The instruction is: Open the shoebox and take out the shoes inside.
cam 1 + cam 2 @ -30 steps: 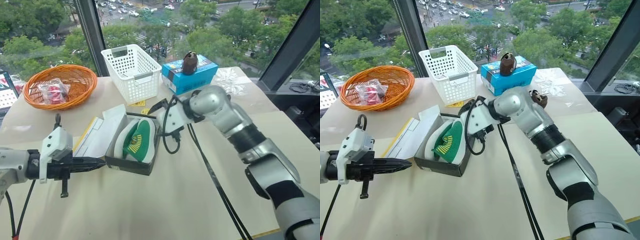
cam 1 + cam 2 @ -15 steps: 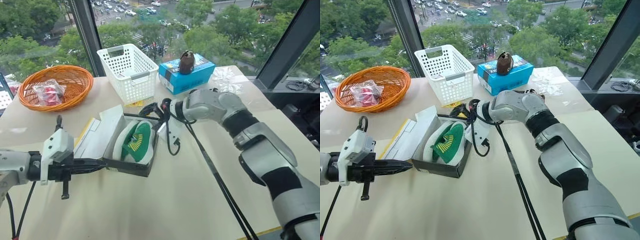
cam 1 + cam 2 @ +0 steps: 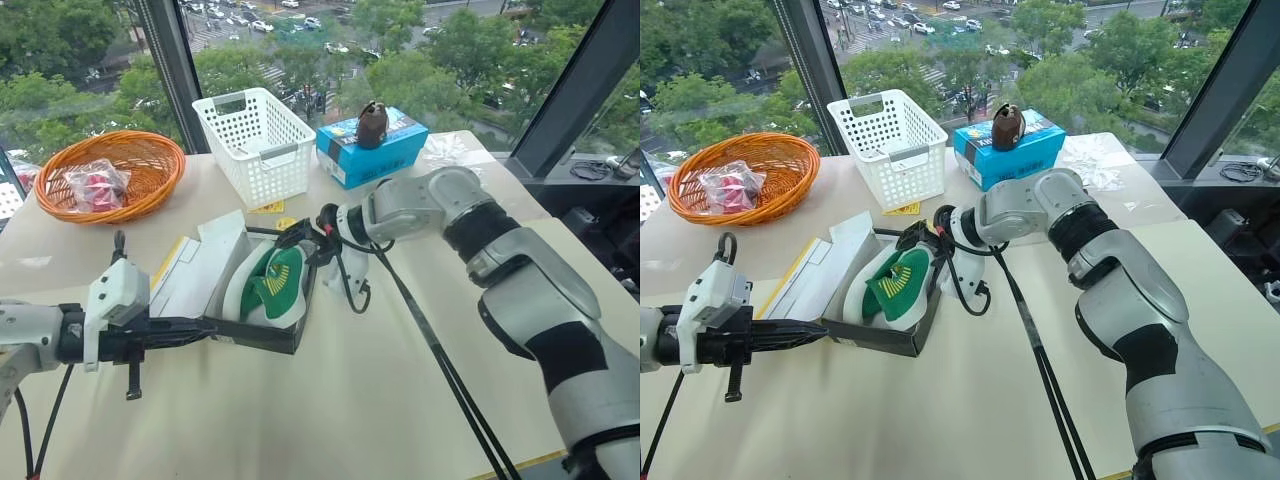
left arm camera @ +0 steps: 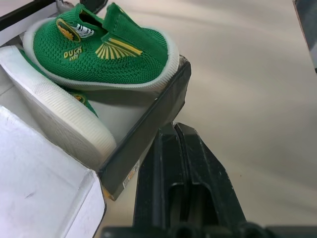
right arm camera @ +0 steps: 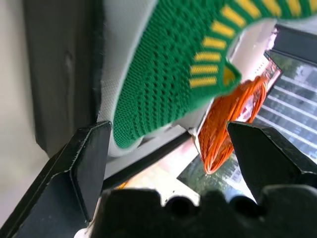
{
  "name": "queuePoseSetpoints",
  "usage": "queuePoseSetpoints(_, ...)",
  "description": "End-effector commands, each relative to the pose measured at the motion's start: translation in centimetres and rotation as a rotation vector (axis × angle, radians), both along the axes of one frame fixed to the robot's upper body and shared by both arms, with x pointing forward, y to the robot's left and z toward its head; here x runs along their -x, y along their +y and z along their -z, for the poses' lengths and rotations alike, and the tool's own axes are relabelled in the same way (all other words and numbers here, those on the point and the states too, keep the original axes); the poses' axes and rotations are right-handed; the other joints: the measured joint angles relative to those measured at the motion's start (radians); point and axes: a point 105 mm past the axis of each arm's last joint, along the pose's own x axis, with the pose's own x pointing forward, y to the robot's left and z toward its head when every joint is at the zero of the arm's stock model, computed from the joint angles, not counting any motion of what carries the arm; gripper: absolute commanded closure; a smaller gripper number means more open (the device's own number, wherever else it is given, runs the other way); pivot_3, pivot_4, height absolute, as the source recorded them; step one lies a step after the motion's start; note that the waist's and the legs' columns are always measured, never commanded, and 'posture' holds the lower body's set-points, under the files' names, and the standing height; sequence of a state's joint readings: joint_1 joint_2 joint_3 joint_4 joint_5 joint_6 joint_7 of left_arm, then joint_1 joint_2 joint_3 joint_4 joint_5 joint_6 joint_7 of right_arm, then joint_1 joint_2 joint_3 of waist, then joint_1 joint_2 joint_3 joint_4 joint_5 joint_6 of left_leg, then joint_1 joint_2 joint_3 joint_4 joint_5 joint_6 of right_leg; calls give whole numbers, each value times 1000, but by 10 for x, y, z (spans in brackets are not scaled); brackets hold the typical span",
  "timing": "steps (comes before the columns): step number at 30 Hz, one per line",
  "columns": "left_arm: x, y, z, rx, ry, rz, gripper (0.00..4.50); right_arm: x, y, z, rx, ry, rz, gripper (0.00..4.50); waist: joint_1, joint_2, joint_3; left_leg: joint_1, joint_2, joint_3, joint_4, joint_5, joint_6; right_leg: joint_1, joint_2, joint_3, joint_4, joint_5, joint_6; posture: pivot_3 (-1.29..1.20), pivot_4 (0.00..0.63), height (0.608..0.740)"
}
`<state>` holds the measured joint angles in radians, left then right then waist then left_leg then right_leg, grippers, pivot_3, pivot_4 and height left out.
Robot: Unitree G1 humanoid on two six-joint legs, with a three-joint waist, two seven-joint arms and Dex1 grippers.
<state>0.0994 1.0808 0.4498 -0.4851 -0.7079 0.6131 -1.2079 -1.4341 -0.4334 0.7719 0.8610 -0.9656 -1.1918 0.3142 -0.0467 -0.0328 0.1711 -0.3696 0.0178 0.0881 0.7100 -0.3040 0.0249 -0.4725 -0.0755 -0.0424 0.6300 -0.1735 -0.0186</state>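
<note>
On the table (image 3: 330, 400) the open shoebox (image 3: 262, 338) sits centre-left holding the green-and-white shoes (image 3: 270, 287), the right gripper (image 3: 308, 240) spread wide at the box's one-o'clock rim and the left gripper (image 3: 205, 327) pinched together against its seven-o'clock corner.

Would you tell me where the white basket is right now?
In the left eye view, the white basket stands at the table's far side, between the orange basket on its left and the blue box on its right.
</note>
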Motion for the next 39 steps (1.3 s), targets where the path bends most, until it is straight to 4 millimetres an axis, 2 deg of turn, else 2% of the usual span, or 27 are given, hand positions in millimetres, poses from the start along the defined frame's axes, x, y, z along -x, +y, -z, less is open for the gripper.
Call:
queuePoseSetpoints(1, 1, -1, -7, -6, -35, 11, 4500, 21, 9, 22, 83, 34, -126, 71, 0, 0, 0, 0, 0, 0, 0, 0, 0, 0, 0, 0, 0, 0, 0, 0, 150, 731)
queuePoseSetpoints(6, 0, -2, -6, -2, -36, 12, 4500, 26, 19, 33, 146, 26, -168, 71, -2, 0, -1, 1, 0, 0, 0, 0, 0, 0, 0, 1, 1, 0, 0, 0, 150, 731)
queuePoseSetpoints(12, 1, -4, -5, 5, -34, 13, 4500, 29, 21, 65, 247, 65, -196, 71, -9, -1, -2, 2, 1, 0, 0, 0, -1, 0, 1, 1, 2, -1, -1, 0, 150, 731)
queuePoseSetpoints(16, 1, -5, -4, 9, -33, 12, 4500, 30, 28, 76, 224, 101, -183, 71, -8, -2, -2, 2, 0, 0, 0, 1, -1, 1, 1, 1, 2, -1, -1, 0, 150, 731)
queuePoseSetpoints(21, 1, -5, -5, 8, -37, 11, 4500, 27, 33, 79, 176, 137, -137, 71, -12, -4, -4, 3, 0, 0, 0, 1, -1, 1, 0, 1, 2, -1, -1, 0, 150, 731)
queuePoseSetpoints(24, 0, -6, -5, 9, -38, 15, 4500, 20, 37, 72, 114, 146, -88, 760, -15, -4, -4, 4, 0, 0, -1, 1, -2, 2, 1, 1, 2, -1, -1, 0, 150, 731)
queuePoseSetpoints(30, -3, -6, -6, 7, -44, 23, 4500, 19, 42, 49, 24, 199, -56, 2743, -23, -3, -4, 6, 0, 0, -2, 1, -2, 3, 1, 1, 4, -1, -2, 0, 150, 731)
queuePoseSetpoints(34, -5, -7, -6, 5, -45, 28, 4500, 22, 46, 39, -12, 218, -60, 2743, -23, -3, -3, 5, 1, -1, -2, 1, -2, 3, 1, 1, 3, -1, -2, 0, 150, 731)
queuePoseSetpoints(39, -7, -8, -6, 7, -46, 37, 4500, 15, 51, 15, -128, 244, 0, 2743, -22, -3, -3, 2, 1, -1, -2, 1, -2, 1, 1, 1, 2, -1, -2, 0, 150, 731)
